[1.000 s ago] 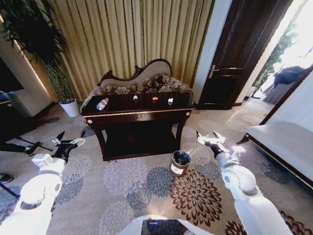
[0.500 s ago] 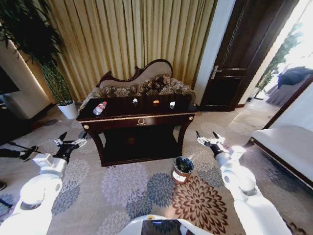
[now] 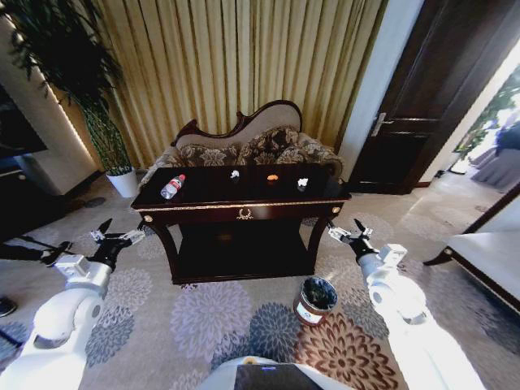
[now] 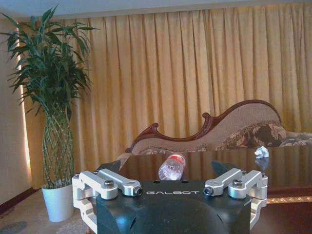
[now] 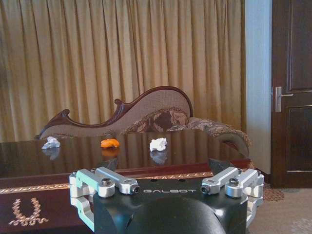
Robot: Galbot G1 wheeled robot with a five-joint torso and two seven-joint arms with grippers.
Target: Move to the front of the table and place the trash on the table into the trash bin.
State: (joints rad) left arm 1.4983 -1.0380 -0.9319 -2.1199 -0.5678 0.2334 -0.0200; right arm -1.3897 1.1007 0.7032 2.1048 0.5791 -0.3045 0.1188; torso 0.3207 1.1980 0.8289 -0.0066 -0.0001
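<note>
Right, the biggest thing here is the table (image 3: 244,201), dark glossy wood w/ gold trim along the front edge and a gold emblem (image 3: 244,214) at centre, lower shelf underneath. It stands in front of a patterned sofa (image 3: 244,146) w/ a carved wooden back, yellow curtains (image 3: 236,65) behind that. A dark door (image 3: 422,97) is off to the robot's right, a tall plant in a white pot (image 3: 123,182) off to its left.

On the floral carpet, near the table's right front leg and just left of the robot's right arm, sits the trash bin (image 3: 314,299), small, round, dark, w/ a white-and-orange label on its side.

The trash is all on the tabletop. A clear bottle w/ red cap (image 3: 172,186) lies on its side toward the left end. Farther right, roughly in a row and apart from each other: a white crumpled scrap (image 3: 235,174), a small orange scrap (image 3: 272,178), another white crumpled scrap (image 3: 302,184).

The left gripper (image 3: 119,234) hangs out in front of the table's left front corner, above the carpet, jaws spread wide w/ nothing between them. The right gripper (image 3: 350,231) is likewise held in the air by the table's right front corner, jaws apart and empty. In the left wrist view the bottle lies straight ahead between the spread fingers (image 4: 105,184); in the right wrist view the orange scrap and two white scraps lie ahead on the glossy top.
</note>
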